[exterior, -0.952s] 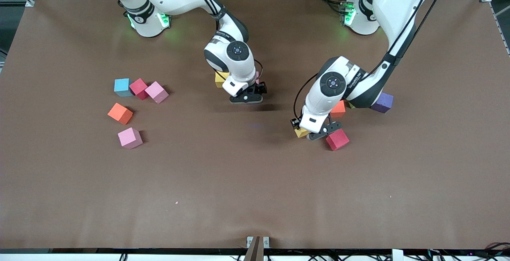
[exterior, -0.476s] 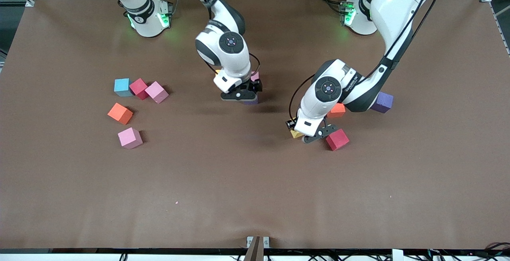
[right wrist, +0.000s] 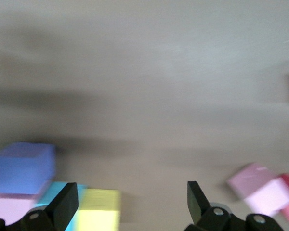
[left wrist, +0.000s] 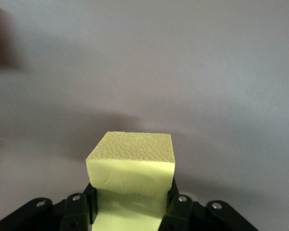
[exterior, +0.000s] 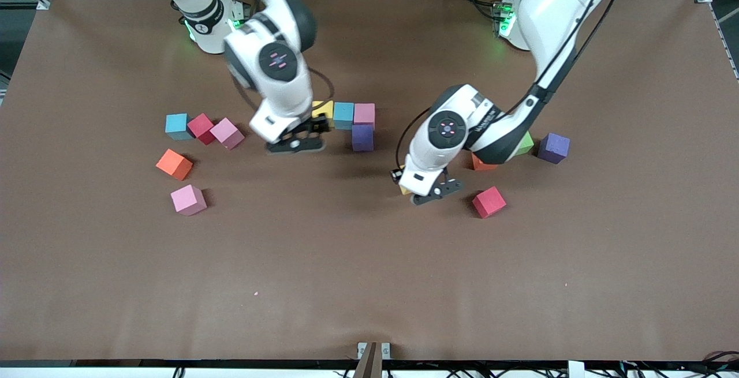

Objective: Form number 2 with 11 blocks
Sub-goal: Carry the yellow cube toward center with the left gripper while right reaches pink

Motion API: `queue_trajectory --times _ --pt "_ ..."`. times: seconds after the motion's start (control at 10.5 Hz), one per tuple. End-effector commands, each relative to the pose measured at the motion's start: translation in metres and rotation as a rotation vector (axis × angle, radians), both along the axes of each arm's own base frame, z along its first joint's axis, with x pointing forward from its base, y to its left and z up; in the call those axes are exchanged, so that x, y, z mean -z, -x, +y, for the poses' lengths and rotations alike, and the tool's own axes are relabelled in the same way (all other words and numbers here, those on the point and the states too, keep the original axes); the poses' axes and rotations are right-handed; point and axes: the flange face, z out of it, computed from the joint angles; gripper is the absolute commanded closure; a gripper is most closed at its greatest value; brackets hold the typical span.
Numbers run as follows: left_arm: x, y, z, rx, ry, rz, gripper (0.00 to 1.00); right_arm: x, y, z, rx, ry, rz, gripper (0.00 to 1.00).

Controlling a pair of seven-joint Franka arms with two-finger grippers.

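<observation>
**Four blocks down, a fifth on its way**

The right gripper (exterior: 295, 143) has let go and pulled away toward the right arm's end of the worktop (exterior: 369, 262). Its fingers (right wrist: 196, 198) are wide open and hold nothing. Where it was, the start of the 2 now shows: a yellow block (exterior: 323, 109), a blue block (exterior: 343, 115) and a pink block (exterior: 364, 114) in a row, with a purple block (exterior: 362, 137) touching the pink one, nearer the camera.

The left gripper (exterior: 432, 192) has lifted off the worktop. Its fingers are closed on a yellow cube (left wrist: 133, 168), and it has left the red block (exterior: 488, 202). I think this cube goes into the 2 next. Seven more are needed.
</observation>
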Motion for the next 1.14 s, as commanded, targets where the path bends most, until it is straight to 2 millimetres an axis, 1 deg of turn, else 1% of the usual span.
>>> queue_trajectory --times 0.0,0.1,0.19,0.29,0.38,0.48,0.57,0.67,0.76,0.86,0.95,1.05 --pt "0.004 -0.002 -0.029 0.013 0.025 0.017 0.53 -0.013 -0.018 -0.055 -0.057 -0.034 -0.016 0.0" --pt "0.008 0.0 -0.043 0.019 0.036 0.018 0.53 -0.018 -0.025 -0.055 -0.083 -0.061 -0.059 0.0" --pt "0.013 0.003 -0.053 0.022 0.04 0.022 0.53 -0.031 -0.026 -0.051 -0.093 -0.068 -0.083 0.0" --pt "0.015 0.007 -0.064 0.014 0.041 0.022 0.53 -0.057 -0.021 -0.046 -0.102 -0.071 -0.112 0.0" --pt "0.018 0.019 -0.076 0.031 0.036 0.021 0.53 -0.078 -0.016 -0.049 -0.097 -0.056 -0.116 0.0" --pt "0.023 0.03 -0.087 0.051 0.027 0.024 0.53 -0.078 -0.026 -0.072 -0.059 -0.047 -0.112 0.0" --pt "0.027 0.037 -0.093 0.067 0.016 0.021 0.53 -0.069 -0.042 -0.111 -0.065 -0.043 -0.091 0.0" --pt "0.034 0.045 -0.1 0.085 -0.001 0.017 0.53 -0.058 -0.055 -0.141 -0.092 -0.042 -0.064 0.0" --pt "0.039 0.051 -0.104 0.096 -0.015 0.013 0.53 -0.041 -0.069 -0.176 -0.109 -0.04 -0.043 0.0" --pt "0.044 0.058 -0.109 0.111 -0.024 0.014 0.53 -0.031 -0.078 -0.197 -0.131 -0.053 -0.049 0.0" --pt "0.045 0.062 -0.112 0.121 -0.029 0.011 0.53 -0.018 -0.085 -0.21 -0.127 -0.06 -0.042 0.0" --pt "0.047 0.064 -0.113 0.126 -0.032 0.012 0.53 0.006 -0.097 -0.23 -0.172 -0.056 -0.028 0.0"
